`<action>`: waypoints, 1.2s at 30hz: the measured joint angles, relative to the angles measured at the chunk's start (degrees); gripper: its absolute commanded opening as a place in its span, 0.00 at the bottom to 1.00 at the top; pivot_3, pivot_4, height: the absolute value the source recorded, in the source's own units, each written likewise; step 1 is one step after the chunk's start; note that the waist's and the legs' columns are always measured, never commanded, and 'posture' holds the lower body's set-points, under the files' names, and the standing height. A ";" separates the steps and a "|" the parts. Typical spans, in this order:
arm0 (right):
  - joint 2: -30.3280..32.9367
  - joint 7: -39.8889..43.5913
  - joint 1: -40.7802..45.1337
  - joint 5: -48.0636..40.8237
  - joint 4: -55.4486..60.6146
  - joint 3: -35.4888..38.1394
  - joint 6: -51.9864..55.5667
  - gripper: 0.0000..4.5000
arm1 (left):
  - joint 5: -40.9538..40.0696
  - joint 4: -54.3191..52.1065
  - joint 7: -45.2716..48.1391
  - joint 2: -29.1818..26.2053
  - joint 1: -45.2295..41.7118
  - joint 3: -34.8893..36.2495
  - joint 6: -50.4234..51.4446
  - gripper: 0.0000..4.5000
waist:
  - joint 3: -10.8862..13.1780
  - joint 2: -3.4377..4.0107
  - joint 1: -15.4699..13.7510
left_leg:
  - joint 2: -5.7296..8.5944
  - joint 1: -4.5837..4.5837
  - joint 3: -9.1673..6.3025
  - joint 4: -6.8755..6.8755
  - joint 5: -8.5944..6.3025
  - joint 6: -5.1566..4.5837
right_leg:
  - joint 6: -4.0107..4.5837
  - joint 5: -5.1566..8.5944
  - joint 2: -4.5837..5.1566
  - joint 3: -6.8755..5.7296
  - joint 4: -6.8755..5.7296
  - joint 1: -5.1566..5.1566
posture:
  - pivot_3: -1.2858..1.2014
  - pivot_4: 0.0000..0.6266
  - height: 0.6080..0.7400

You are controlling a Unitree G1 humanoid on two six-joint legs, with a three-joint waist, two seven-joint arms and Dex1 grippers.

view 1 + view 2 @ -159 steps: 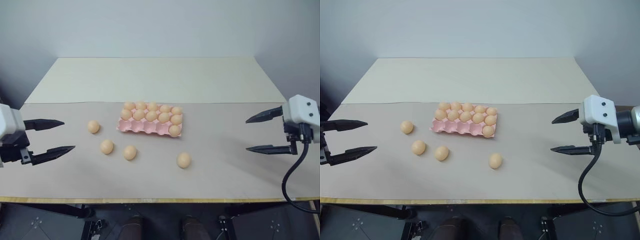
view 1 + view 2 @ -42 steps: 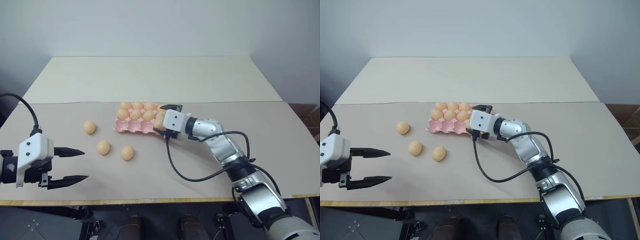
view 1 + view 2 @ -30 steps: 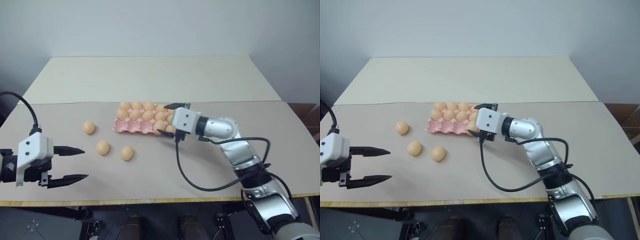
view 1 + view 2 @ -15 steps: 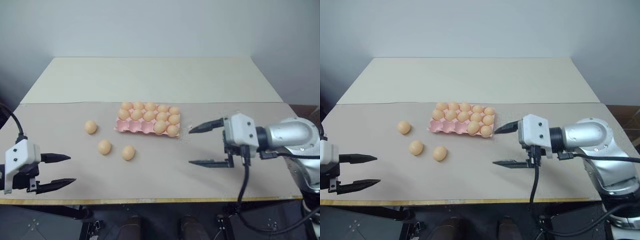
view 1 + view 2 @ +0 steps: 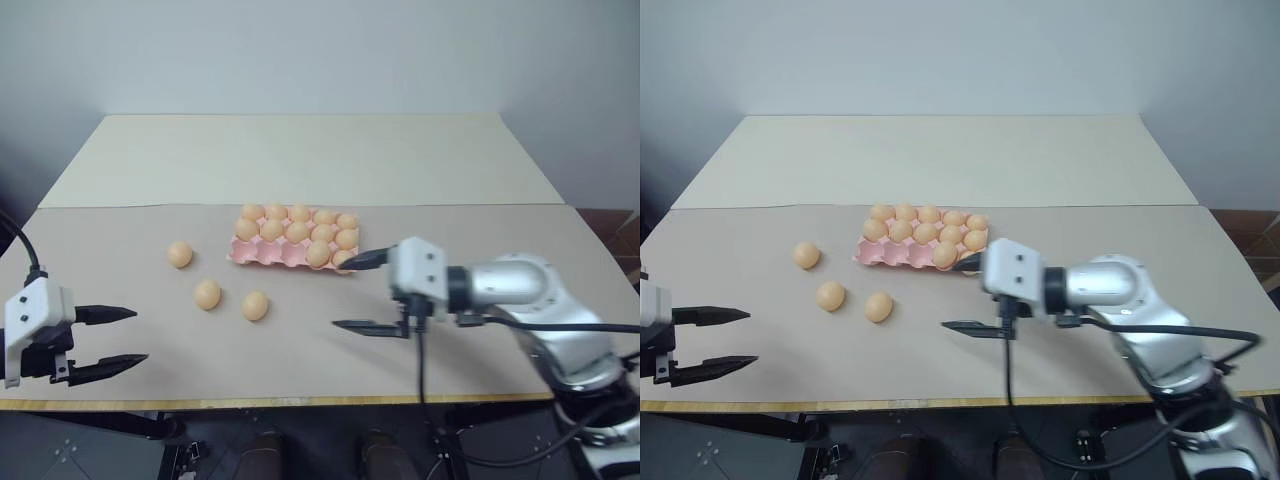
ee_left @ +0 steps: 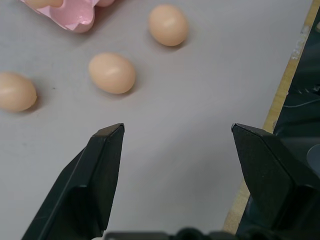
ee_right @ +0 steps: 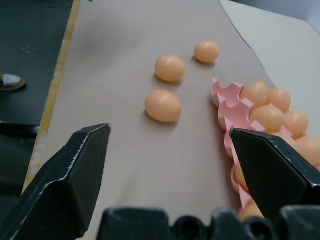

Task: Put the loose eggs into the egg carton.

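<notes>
The pink egg carton [image 5: 292, 245], a moulded tray with scalloped edges, sits mid-counter [image 5: 300, 160], most cups filled with smooth pale orange eggs. Three loose eggs [image 5: 207, 294] lie on the tan counter between the carton and the counter's left edge: one beside the carton's left end, two nearer the front edge. Nothing stands between them and the carton.

The right end effector [image 5: 352, 295] hangs just off the carton's front right corner, fingers spread wide and empty. The left end effector [image 5: 128, 337] hovers at the front left corner, also parted and empty.

The right wrist view adds empty cups along the carton's near row; the left wrist view shows the counter's pale wooden front edging.
</notes>
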State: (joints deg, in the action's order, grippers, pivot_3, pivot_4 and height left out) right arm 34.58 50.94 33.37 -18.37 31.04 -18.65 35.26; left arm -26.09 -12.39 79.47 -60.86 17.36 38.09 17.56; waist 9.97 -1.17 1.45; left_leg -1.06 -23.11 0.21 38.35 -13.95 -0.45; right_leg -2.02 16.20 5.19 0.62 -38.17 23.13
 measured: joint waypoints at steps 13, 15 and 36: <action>-23.94 -11.13 10.66 18.63 -26.71 -19.28 -3.58 0.99 | 0.01 -0.97 -0.73 0.63 0.88 -0.16 0.01 0.83 | -0.18 -0.30 0.04 | 0.05 -0.03 -0.02 0.01 0.02 0.03 | 0.01 -0.01 0.04 -0.06 -0.03 0.05 | 0.52 0.24 1.00; -24.81 -11.12 11.04 19.86 -29.02 -19.36 -4.27 0.99 | 0.02 -1.07 -0.76 0.63 0.93 -0.16 0.01 0.83 | -0.21 -0.35 0.09 | 0.04 -0.02 -0.03 0.01 0.02 0.03 | 0.01 -0.01 0.02 -0.06 -0.04 0.04 | 0.52 0.24 1.00; -29.32 -11.03 10.87 26.77 -39.15 -20.31 -9.82 0.58 | 0.20 -1.89 -1.27 0.61 1.32 -0.23 -0.01 0.83 | -0.22 -0.36 1.05 | 0.02 0.02 -0.05 -0.06 0.02 0.04 | 0.02 -0.02 0.01 -0.04 -0.10 0.08 | 0.52 0.24 1.00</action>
State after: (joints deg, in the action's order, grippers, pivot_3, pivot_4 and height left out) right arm 5.27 39.91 44.25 8.40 -8.11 -38.96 25.44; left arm -25.89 -14.28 78.20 -60.25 18.68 37.86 17.55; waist 9.75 -1.53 2.49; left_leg -1.04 -23.09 0.16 38.28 -13.93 -0.41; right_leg -2.00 16.19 5.19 0.58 -38.27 23.21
